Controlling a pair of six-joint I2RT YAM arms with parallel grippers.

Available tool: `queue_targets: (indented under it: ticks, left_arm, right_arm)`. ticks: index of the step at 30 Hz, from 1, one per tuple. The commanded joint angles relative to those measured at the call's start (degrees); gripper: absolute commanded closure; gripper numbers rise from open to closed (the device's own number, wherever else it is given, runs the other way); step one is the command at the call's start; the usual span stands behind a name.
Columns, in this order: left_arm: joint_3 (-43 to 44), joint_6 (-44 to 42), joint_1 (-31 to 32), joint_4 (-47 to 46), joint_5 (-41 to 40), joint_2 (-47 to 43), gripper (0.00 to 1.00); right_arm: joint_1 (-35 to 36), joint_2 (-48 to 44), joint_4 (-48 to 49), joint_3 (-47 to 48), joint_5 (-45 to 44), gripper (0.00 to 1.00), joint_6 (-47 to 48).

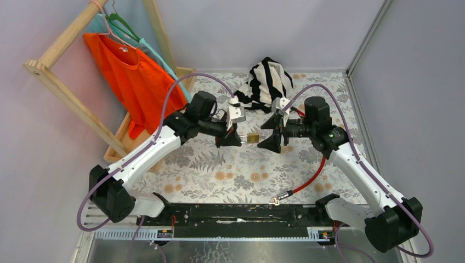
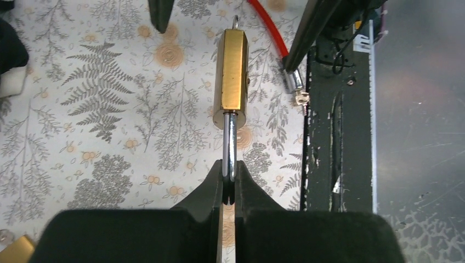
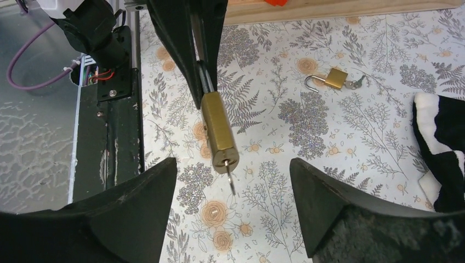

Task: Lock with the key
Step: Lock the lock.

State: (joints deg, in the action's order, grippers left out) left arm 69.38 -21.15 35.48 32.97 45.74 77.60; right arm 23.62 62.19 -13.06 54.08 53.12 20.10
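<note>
From above, we see the left end effector [image 1: 234, 140] holding the small brass padlock [image 1: 253, 138] in the air over the fern-patterned desk [image 1: 219, 172]. The right end effector [image 1: 276, 135] stands spread wide just beside it.

At the left wrist, the jaws pinch the steel shackle [image 2: 231, 145].

At the right wrist, a thin silver key [image 3: 231, 178] seems seated in the keyhole. We judge the next move is closing on it and turning. A second brass padlock [image 3: 333, 79] and a black-and-white striped cloth [image 3: 444, 142] lie well apart, obstructing nothing.

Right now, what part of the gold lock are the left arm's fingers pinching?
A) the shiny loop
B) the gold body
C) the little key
A: the left arm's fingers are shut on the shiny loop, while the body of the gold lock and its key stick out free.
</note>
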Motion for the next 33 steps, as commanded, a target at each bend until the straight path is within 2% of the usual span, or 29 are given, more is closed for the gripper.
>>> queue_targets:
  ticks: [1,13,21,24,29,33]
  left_arm:
    - [-0.1,2.8,0.0,-6.2,5.1,-1.6,1.00]
    - [0.2,4.0,0.0,-7.0,7.5,0.6,1.00]
    - [0.9,5.3,0.1,-7.7,7.2,1.5,1.00]
    - [0.9,5.7,0.1,-8.0,6.8,1.6,1.00]
    - [0.8,5.8,0.0,-8.2,6.8,1.4,1.00]
    - [0.6,5.8,0.1,-8.4,6.8,1.2,1.00]
  right_arm:
    - [-0.2,0.0,4.1,-0.4,1.7,0.18,-0.6]
    - [0.5,3.0,8.1,-0.4,6.8,0.34,-4.7]
    - [1.5,3.8,9.2,-1.0,8.6,0.58,-5.8]
    - [1.5,3.5,9.2,-1.2,8.7,0.58,-5.6]
    - [1.5,2.9,8.9,-2.3,7.6,0.45,-4.5]
    - [1.6,2.8,8.9,-2.1,7.7,0.49,-4.8]
